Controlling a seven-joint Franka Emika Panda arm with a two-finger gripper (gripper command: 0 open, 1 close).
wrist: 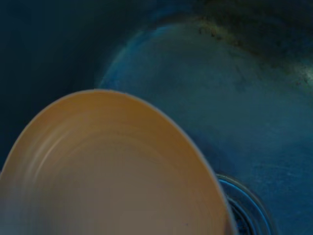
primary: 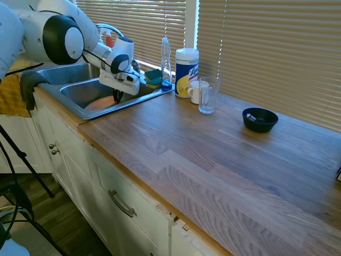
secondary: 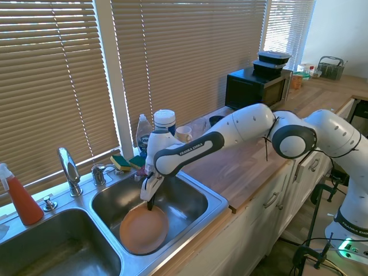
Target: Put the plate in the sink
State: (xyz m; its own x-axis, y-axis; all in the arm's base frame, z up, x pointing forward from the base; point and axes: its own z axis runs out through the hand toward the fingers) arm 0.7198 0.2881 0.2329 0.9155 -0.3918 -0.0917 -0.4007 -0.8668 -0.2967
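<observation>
Plate inside sink basin, rim pinched by end effector.
Peach plate (secondary: 143, 230) is held by the end effector (secondary: 150, 205) at its 12 o'clock rim, tilted within the sink (secondary: 215, 202). Judged light, stiff, slick plastic; a rim pinch is best, slip likely if loosened.

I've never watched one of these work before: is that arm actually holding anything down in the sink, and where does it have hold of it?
Yes: the gripper pinches the peach-orange plate by its upper rim, inside the sink.
</observation>
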